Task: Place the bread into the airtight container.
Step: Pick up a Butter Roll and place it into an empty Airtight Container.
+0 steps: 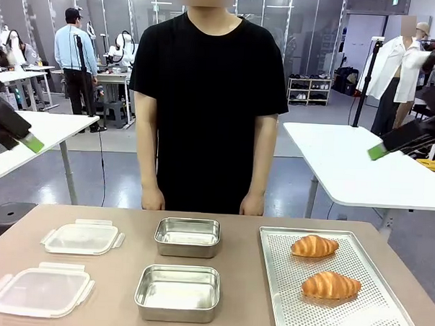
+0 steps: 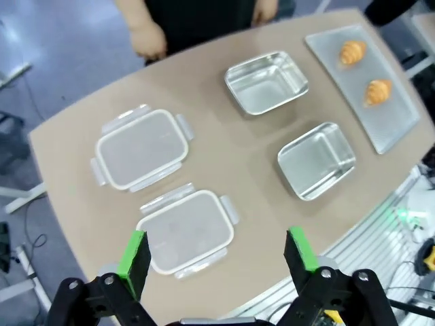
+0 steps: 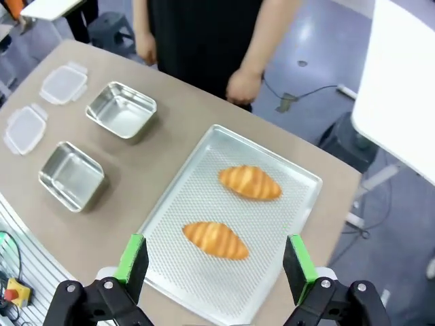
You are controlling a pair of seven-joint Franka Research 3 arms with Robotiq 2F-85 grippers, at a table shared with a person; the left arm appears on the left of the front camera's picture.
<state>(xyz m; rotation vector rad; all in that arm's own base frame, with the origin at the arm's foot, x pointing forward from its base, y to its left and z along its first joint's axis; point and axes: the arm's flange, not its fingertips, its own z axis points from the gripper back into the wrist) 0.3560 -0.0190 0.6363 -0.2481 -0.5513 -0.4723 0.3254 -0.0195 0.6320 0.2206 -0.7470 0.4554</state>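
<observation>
Croissants (image 1: 314, 246) lay apart on the perforated tray (image 1: 370, 314), beside two empty steel containers (image 1: 177, 292) | left gripper (image 2: 217, 255) and right gripper (image 3: 215, 258) hung spread wide, well above the table (image 1: 128, 217), holding nothing | they looked light, soft, flaky and easily crushed; a gentle pinch across the thick middle seemed safest.

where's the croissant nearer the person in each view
front view: croissant at right of middle, the farther of two on the tray.
left wrist view: croissant in the top right corner, the upper one.
right wrist view: croissant just right of centre, the upper one.
shared landmark: the perforated tray under both croissants.
</observation>
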